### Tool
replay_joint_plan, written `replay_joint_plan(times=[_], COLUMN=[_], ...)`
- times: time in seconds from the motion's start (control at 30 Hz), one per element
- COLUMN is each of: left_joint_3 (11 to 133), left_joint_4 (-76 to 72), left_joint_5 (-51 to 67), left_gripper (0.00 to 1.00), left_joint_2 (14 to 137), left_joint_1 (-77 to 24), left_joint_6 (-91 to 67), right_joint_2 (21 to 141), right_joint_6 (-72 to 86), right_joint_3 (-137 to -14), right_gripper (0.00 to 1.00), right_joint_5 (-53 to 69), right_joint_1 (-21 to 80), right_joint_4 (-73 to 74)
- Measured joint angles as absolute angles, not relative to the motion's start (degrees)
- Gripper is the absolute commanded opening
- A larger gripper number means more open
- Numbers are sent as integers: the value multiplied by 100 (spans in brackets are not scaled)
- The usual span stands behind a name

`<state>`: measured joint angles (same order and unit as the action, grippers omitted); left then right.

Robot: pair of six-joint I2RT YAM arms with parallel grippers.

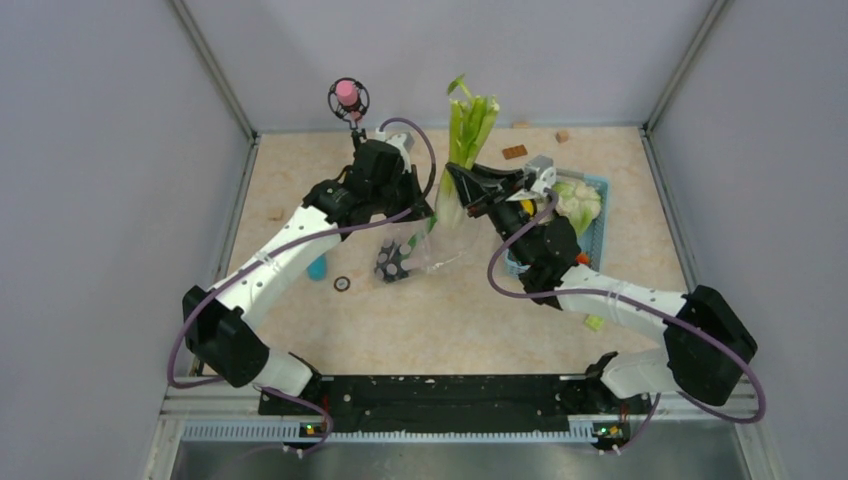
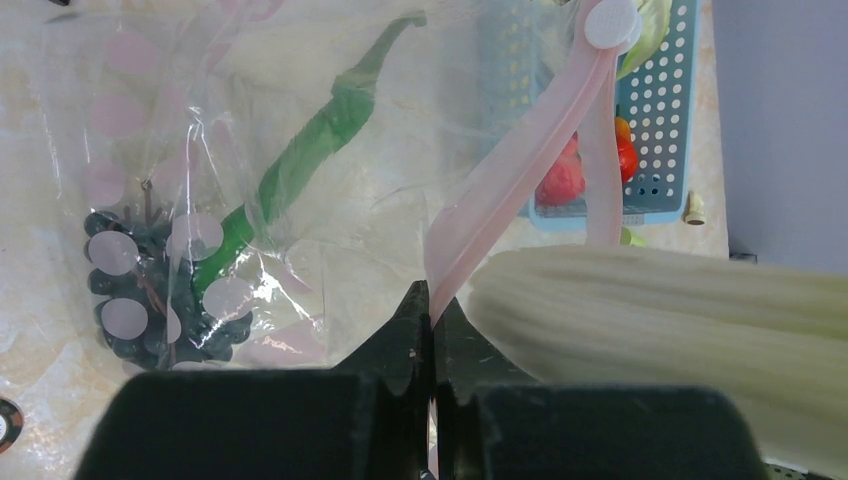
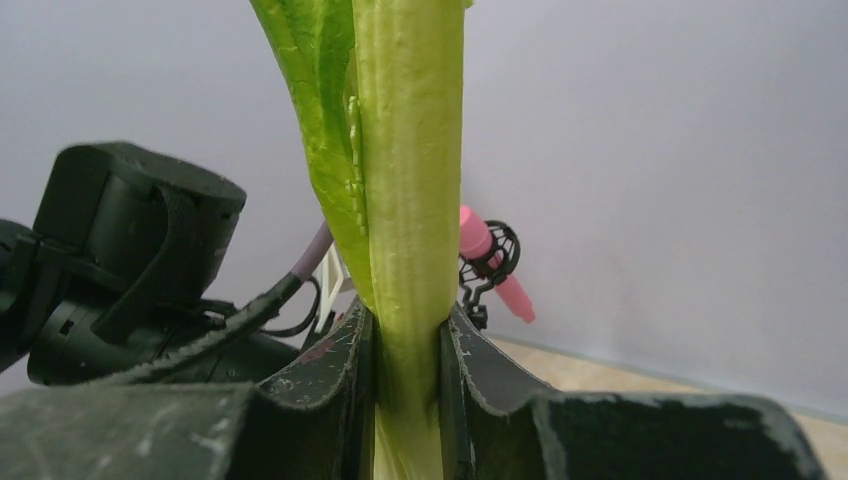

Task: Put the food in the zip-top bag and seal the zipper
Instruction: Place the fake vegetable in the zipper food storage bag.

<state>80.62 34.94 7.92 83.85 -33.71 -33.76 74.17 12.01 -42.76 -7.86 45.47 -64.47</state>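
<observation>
The clear zip-top bag (image 1: 420, 255) lies mid-table and holds a dark grape bunch (image 2: 150, 290) and a green pod (image 2: 300, 165). My left gripper (image 2: 432, 300) is shut on the bag's pale pink zipper (image 2: 520, 165) and lifts that edge. My right gripper (image 3: 405, 340) is shut on the leafy green stalks (image 3: 405, 150), upright, with their pale base (image 2: 660, 310) beside the bag's mouth. In the top view the stalks (image 1: 470, 130) stand above the bag, the right gripper (image 1: 462, 185) on them. Cauliflower (image 1: 578, 200) and red fruits (image 2: 562, 180) sit in the basket.
A light-blue lattice basket (image 1: 597, 215) stands right of the bag. Small coloured blocks (image 1: 514, 151) lie at the back. A blue object (image 1: 317, 267) and a small ring (image 1: 342, 283) lie left of the bag. A pink-tipped stand (image 1: 348, 98) is at the back left.
</observation>
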Motion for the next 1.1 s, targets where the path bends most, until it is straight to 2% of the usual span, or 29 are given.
replay_joint_plan(times=[0.2,0.3,0.4,0.5,0.57,0.63,0.87,0.97,1.1], left_joint_3=[8062,8062,8062,8062,8062,8062,8062,8062,8062], left_joint_4=[3503,3505,3505,3507,3507,3507,3533,3503,3483], left_joint_5=[788,786,784,768,768,764,676,652,617], left_gripper=[0,0,0,0,0,0,0,0,0], left_joint_2=[8246,8145,8068,8034,8020,7999,7959,7959,7959], left_joint_1=[-3367,-3339,-3332,-3326,-3317,-3312,-3291,-3269,-3238], left_joint_6=[-3415,-3444,-3461,-3461,-3472,-3483,-3472,-3474,-3459], right_joint_2=[7975,8106,8239,8364,8396,8399,8287,8197,8119], right_joint_6=[969,937,934,913,897,869,856,893,1061], right_joint_3=[-4058,-3887,-3804,-3771,-3752,-3750,-4036,-4410,-4829], right_gripper=[4,11,26,53,62,66,69,64,64], right_joint_5=[-945,-1096,-1293,-1481,-1562,-1603,-1824,-1951,-2182], right_joint_1=[5022,5146,5214,5304,5352,5378,5419,5426,5426], right_joint_4=[-7019,-7168,-7325,-7454,-7432,-7369,-6117,-5341,-4287])
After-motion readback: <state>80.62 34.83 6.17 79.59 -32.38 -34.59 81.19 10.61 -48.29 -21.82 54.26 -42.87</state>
